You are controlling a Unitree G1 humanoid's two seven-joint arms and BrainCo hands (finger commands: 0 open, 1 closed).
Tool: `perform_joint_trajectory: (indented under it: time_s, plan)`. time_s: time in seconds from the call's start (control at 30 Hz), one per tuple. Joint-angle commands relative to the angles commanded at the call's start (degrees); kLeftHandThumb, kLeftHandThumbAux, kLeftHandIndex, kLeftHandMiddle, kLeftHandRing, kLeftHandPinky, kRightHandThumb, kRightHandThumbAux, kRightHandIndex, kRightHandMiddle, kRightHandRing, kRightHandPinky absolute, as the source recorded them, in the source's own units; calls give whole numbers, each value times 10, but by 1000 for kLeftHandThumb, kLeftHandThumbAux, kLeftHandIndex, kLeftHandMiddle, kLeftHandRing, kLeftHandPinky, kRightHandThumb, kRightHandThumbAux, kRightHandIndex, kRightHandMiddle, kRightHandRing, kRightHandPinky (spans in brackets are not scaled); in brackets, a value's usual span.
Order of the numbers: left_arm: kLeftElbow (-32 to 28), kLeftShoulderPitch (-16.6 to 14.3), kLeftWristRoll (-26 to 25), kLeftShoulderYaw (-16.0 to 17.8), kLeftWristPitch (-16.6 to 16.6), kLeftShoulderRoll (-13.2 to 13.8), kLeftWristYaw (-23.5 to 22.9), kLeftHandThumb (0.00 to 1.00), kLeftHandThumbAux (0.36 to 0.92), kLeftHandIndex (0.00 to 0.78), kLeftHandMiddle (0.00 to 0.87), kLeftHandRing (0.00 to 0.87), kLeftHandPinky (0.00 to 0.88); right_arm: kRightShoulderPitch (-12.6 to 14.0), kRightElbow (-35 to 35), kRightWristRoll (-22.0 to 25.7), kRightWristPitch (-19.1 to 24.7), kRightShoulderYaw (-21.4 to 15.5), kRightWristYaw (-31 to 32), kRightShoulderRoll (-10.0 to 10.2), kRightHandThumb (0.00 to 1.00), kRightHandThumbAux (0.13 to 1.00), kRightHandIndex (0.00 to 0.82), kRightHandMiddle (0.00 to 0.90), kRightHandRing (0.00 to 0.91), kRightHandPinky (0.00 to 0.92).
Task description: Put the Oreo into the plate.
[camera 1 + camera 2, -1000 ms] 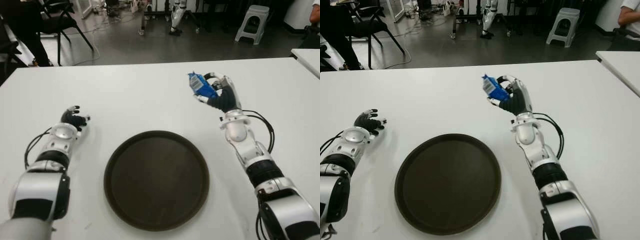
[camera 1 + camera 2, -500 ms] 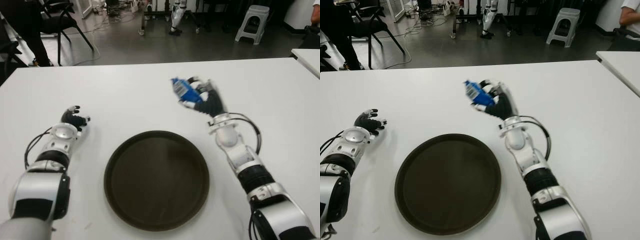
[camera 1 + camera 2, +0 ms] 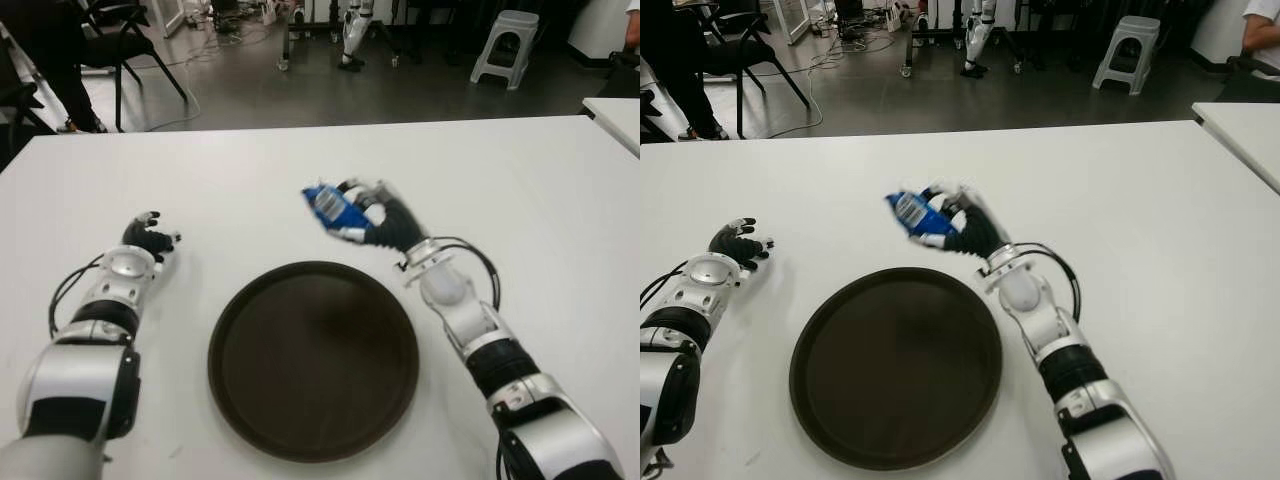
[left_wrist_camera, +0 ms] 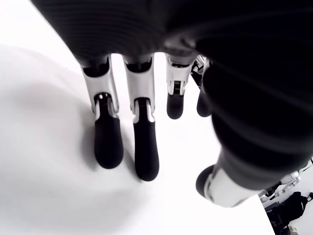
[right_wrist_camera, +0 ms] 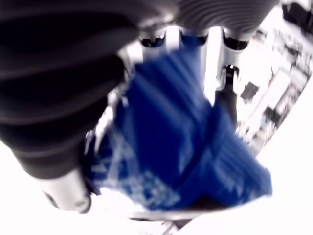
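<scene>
Though unplated, Oreo within right fingers

Even overhead light, glaring white table, perhaps motion blur on right hand.

The right hand hovers above the far rim of the dark round plate, its forearm angling back toward the robot's right, fingers curled tight around a blue Oreo pack (the pack juts out toward the left). The left hand shows left of the plate, fingers relaxed and loosely spread.
</scene>
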Motion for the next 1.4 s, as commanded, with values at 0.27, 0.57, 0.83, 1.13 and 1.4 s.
perform_joint_trajectory:
  time_s: [0.27,0.57,0.83,1.13,1.4]
  plan:
    - [0,-1,-3,2,2,-1,-2,246,795,94,123,163,205,16,-34,5,34,12,49,5,686,727,437,800,807,805]
    - [0,0,-2,1,1,-1,-2,230,783,90,127,159,184,24,-56,-6,69,29,74,20,685,729,436,812,815,810]
    - [0,1,-2,2,-2,0,-3,204,781,104,131,163,179,27,-75,-14,82,55,93,24,686,730,437,803,812,815]
    - [1,1,-3,3,2,0,-3,188,778,116,128,164,193,34,-111,-14,106,90,145,19,691,730,437,791,806,809]
    - [2,0,-1,1,2,-1,1,193,771,118,134,168,190,40,-133,-25,118,108,171,7,692,730,438,783,797,792]
